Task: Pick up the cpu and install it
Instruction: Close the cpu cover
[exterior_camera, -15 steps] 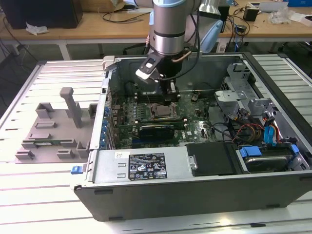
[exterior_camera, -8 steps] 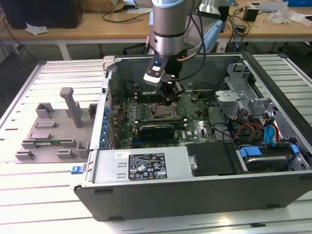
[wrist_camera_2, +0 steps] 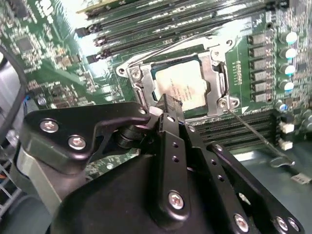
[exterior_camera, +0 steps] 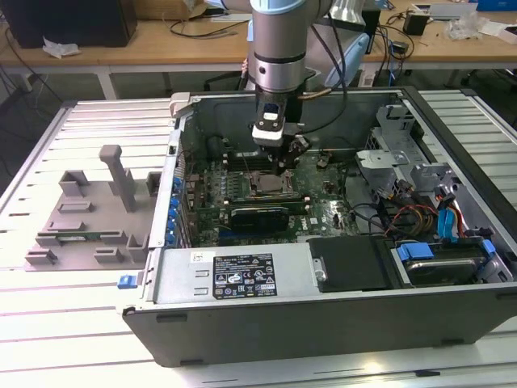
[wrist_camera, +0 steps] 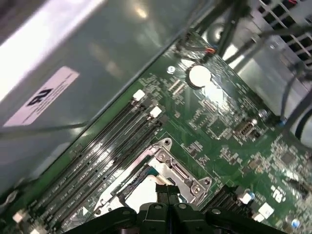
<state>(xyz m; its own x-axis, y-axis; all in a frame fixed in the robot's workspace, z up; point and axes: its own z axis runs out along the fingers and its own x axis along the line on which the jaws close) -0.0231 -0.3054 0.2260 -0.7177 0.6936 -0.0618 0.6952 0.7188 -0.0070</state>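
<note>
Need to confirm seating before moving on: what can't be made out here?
- Second wrist view: the hand hides one edge of the cpu and of the socket.
- First wrist view: the hand and picture edge cut off the socket; its inside is a bright blur.
- Exterior view: the hand overlaps the socket; seating too small to judge.

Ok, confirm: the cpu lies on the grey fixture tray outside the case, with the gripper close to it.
Wrong place. The second wrist view shows the cpu lying in the motherboard socket, with the gripper close to it.
</note>
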